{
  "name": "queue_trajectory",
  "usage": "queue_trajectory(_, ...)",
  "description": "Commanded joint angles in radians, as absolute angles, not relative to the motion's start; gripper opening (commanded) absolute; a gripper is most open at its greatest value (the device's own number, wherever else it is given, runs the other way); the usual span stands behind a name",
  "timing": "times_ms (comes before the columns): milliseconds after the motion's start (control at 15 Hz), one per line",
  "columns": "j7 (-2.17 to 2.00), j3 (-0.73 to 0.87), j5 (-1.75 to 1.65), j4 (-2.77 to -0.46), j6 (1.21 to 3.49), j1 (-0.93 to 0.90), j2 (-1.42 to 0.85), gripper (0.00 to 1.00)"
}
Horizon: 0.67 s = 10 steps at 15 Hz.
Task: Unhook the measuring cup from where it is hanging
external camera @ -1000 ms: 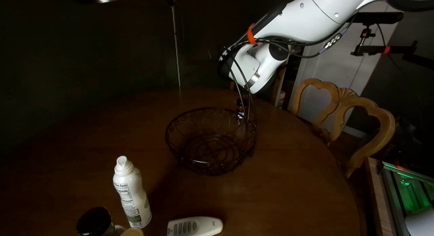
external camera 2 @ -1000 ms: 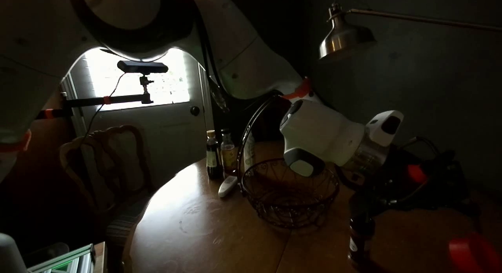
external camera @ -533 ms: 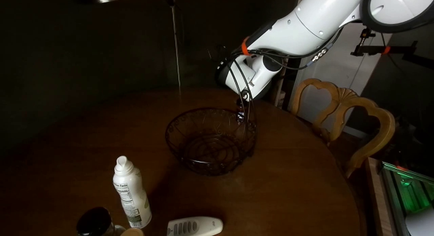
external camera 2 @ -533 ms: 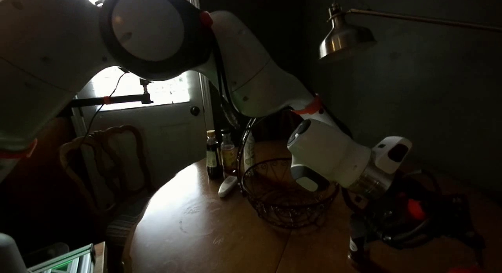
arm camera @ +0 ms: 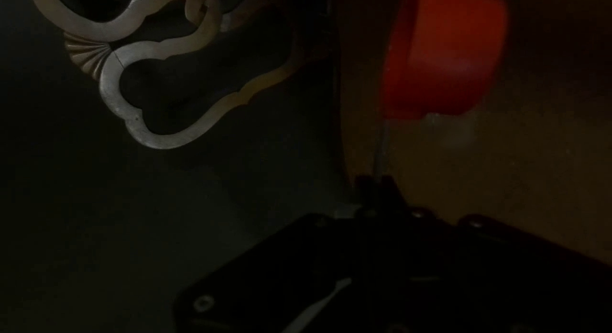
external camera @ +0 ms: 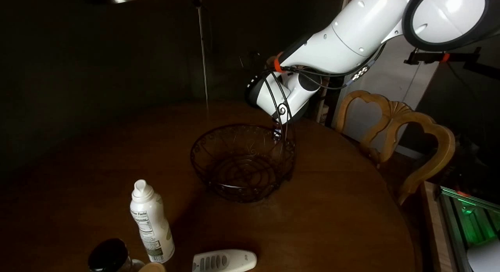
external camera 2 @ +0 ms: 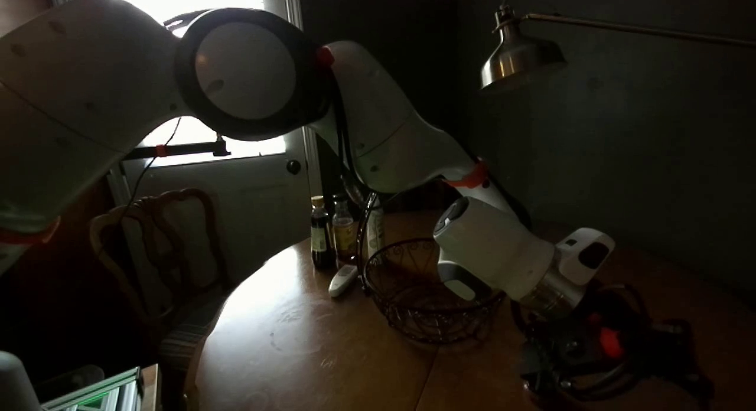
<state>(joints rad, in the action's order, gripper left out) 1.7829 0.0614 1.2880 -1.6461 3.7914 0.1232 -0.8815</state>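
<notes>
The measuring cup (arm camera: 449,55) is red and shows in the wrist view, just beyond my fingertips. Its thin grey handle (arm camera: 381,146) runs down between the two dark fingertips. My gripper (arm camera: 376,187) is shut on this handle. In an exterior view the dark gripper (external camera 2: 697,390) is low over the table at the right, beyond the wire basket; the cup is out of that view. In the other camera's picture the arm hides the gripper and the cup. I see no hook, and the cup hangs from nothing but my gripper.
A dark wire basket (external camera: 242,192) with a tall hoop handle stands on the wooden table (external camera: 332,225). A small dark bottle (external camera: 277,134) stands behind it, close to the gripper. A white bottle (external camera: 152,221), remote (external camera: 226,260) and dark-lidded bottle (external camera: 109,256) stand nearer. A lamp (external camera 2: 520,59) hangs above.
The arm has moved down toward the table. The red cup, visible earlier at the lower right of an exterior view, has sunk below its edge. The gripper now covers most of the small dark bottle there.
</notes>
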Motion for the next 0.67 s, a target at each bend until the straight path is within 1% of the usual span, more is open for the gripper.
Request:
queue_trajectory(0,1.806,0.058,1.332,-1.614,3.791,0.117,-0.911,0.01)
queue_trajectory(267,1.804,0.055,1.331,-1.616,3.792,0.113,-0.918,0.01)
queue_trajectory(333,1.8,0.056,1.324,-1.616,3.795,0.111,-0.921,0.06)
queue_trajectory(400,1.799,0.056,1.323,-1.615,3.796,0.11,-0.923,0.07)
queue_trajectory(533,1.798,0.057,1.323,-1.614,3.797,0.108,-0.926,0.0)
queue_trajectory(600,1.798,0.057,1.322,-1.614,3.797,0.107,-0.926,0.01)
